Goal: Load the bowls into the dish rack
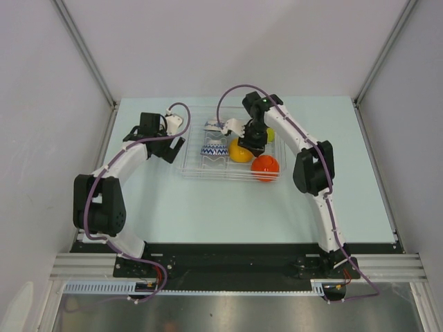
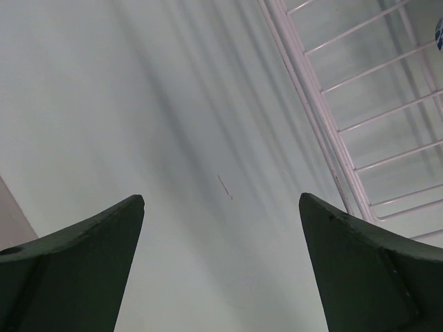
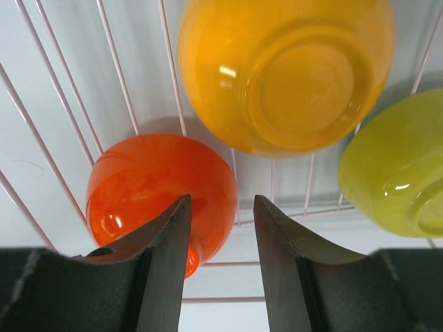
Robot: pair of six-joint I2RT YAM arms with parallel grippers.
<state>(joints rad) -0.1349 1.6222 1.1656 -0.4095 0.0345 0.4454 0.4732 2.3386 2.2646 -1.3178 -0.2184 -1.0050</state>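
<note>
- Finds all five bowls inside the dish rack (image 1: 197, 164): white zigzag bowls (image 1: 214, 149) in the left half, orange bowl (image 1: 240, 152) near the middle, red bowl (image 1: 265, 166) at the near right corner, yellow-green bowl (image 1: 270, 135) mostly hidden behind the right arm.
- Shows, from the right wrist, the orange bowl bottom-up with its foot ring facing the camera, the red one near it, the yellow-green one off to the side, all over the thin wires.
- Puts the right gripper (image 3: 220, 235) above the rack, jaws part-way apart with nothing between them; overlaps the red bowl with one finger in that view, though cannot tell whether touching.
- Puts the left gripper (image 2: 221, 270) over the table (image 2: 138, 104) just beside the rack's outer wall, jaws spread wide, holding nothing.
- Judging by the gloss: expect light, rigid bowls with slick glaze, likely to skid off a rounded dome and to chip if dropped on the wires.
- Best taken at the rim, one finger inside and one outside; on an upturned bowl, try the raised foot ring or tip the lip up first.
- Looks close to finished, with only settling between the wires possibly left.
</note>
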